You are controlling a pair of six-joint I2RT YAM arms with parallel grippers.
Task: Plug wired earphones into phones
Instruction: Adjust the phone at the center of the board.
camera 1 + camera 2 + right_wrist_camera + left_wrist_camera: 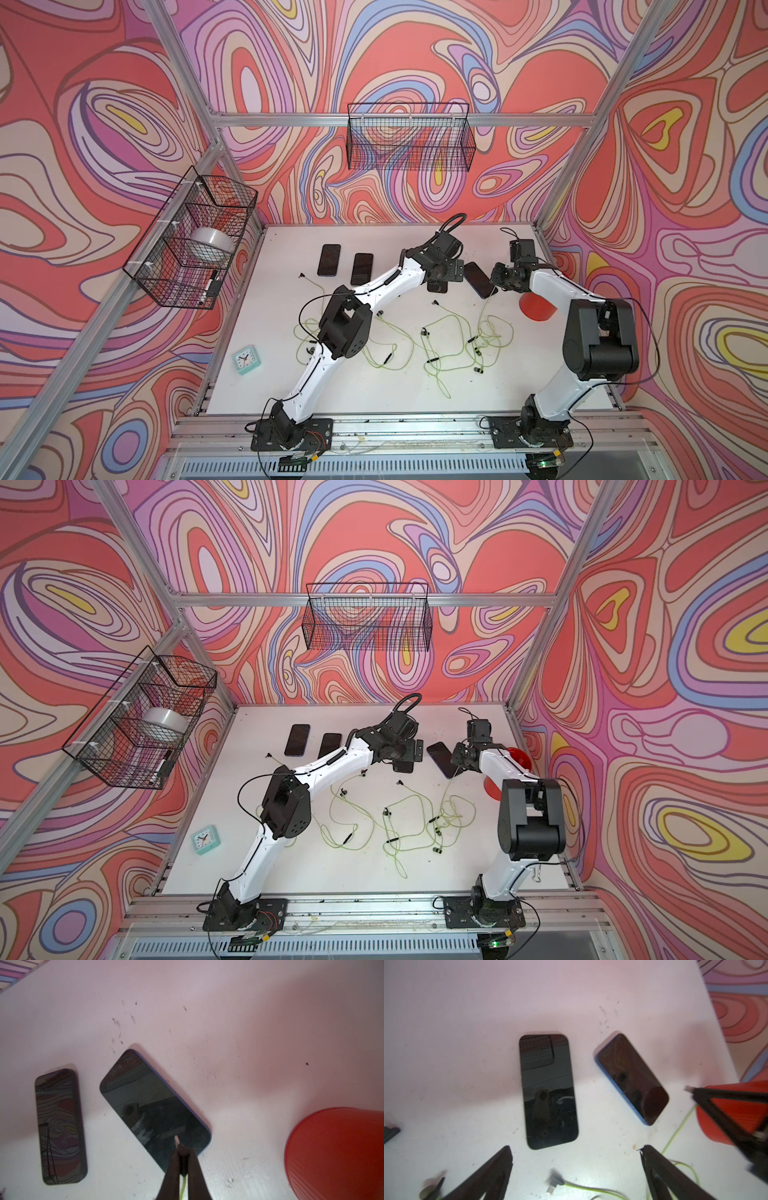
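Two phones (328,259) (361,269) lie side by side at the back left of the white table. Further right lie a black phone (549,1091) and a tilted blue-edged phone (632,1078) (153,1105). My left gripper (576,1153) hangs open just short of the black phone's near end, with a loose plug (556,1180) on the table between its fingers. My right gripper (184,1151) is shut on an earphone plug (176,1139), whose tip hovers over the near end of the blue-edged phone. Yellow-green wired earphones (449,332) sprawl tangled across the table's middle.
A red cup (536,309) (336,1151) stands right of the blue-edged phone, under the right arm. A mint-green clock (247,360) sits at the front left. Wire baskets (409,137) (191,237) hang on the back and left walls.
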